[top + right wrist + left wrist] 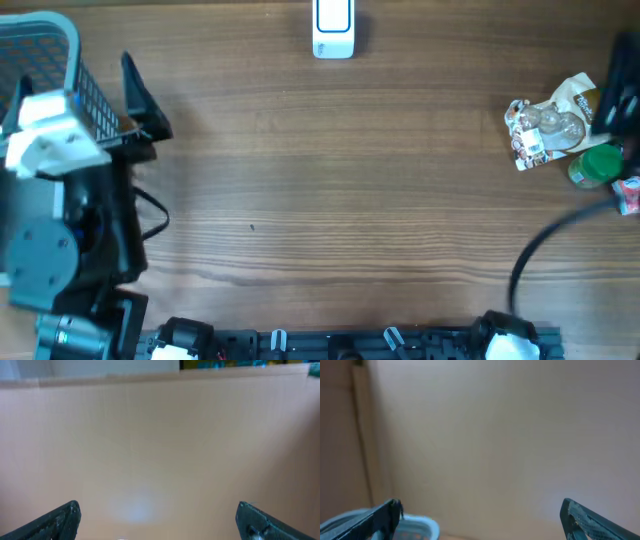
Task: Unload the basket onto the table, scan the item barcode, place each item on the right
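White scanner in overhead view only

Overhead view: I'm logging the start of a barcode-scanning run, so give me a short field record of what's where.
surface: brown wooden table
scanner: white barcode scanner with dark-edged face, top centre edge
items: clear crinkled plastic snack bag and green round-lidded container, right edge
basket: light blue mesh basket, top left corner
left gripper: open, empty, beside the basket
right gripper: open, empty
progress: no item picked up yet
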Robot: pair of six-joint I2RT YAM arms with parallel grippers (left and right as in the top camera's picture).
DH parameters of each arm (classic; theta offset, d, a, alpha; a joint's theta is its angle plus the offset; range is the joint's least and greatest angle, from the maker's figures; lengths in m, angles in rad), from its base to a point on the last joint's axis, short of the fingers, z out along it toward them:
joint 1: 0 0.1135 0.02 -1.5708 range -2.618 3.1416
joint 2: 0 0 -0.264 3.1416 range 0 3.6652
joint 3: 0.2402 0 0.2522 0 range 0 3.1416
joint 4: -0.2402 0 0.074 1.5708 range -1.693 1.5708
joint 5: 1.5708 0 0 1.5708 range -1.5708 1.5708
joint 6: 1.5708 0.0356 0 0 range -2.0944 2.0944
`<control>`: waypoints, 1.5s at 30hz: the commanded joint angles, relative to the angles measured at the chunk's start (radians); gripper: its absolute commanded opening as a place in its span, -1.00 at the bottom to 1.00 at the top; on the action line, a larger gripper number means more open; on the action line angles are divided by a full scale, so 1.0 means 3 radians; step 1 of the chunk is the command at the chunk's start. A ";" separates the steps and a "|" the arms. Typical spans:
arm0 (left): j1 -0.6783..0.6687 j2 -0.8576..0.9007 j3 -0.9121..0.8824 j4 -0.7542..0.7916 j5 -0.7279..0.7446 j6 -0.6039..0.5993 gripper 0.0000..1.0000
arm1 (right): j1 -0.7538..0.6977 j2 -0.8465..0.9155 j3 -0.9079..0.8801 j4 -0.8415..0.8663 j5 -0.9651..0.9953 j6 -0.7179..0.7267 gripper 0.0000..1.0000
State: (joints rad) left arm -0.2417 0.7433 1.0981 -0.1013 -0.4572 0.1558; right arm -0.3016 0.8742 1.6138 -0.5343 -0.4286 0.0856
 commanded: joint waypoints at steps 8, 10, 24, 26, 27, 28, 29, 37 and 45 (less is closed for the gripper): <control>0.0201 -0.1069 0.0001 -0.0254 0.0841 -0.0053 1.00 | 0.0023 -0.1881 -0.1148 0.0060 0.0181 -0.0272 1.00; 0.0357 -0.1342 -0.0041 -0.0263 0.0982 -0.0188 1.00 | 0.0019 -0.1989 -0.1148 0.0056 0.0182 -0.0276 1.00; 0.1845 -0.2433 -0.0456 -0.0731 0.1846 -0.0823 1.00 | 0.0019 -0.2808 -0.1155 -0.0160 0.0043 -0.0470 1.00; 0.1845 -0.2433 -0.0456 -0.0731 0.1846 -0.0823 1.00 | 0.0019 -0.2900 -0.1134 -0.0202 0.0043 -0.0579 1.00; 0.1851 -0.2433 -0.0456 -0.0731 0.1845 -0.0823 1.00 | 0.0023 -0.2899 -0.1104 -0.0203 0.0042 -0.0589 1.00; 0.1867 -0.2433 -0.0456 -0.0740 0.1846 -0.0823 1.00 | 0.0023 -0.2899 -0.1104 -0.0196 0.0043 -0.0590 1.00; 0.1891 -0.2433 -0.0456 -0.0758 0.1845 -0.0821 1.00 | 0.0023 -0.2899 -0.1101 -0.0196 0.0042 -0.0590 1.00; 0.1911 -0.2415 -0.0456 -0.0778 0.1718 -0.0824 1.00 | 0.0023 -0.2871 -0.1591 0.1120 0.0184 -0.1088 1.00; 0.1910 -0.2402 -0.1218 0.0047 0.2427 -0.1432 1.00 | 0.0023 -0.2871 -0.3030 0.0876 -0.0975 -0.1653 1.00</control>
State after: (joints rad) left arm 0.3267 0.0116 0.8280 -0.1745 0.1394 -0.2218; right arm -0.2970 0.0242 0.8516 -0.2790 -0.5575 -0.3317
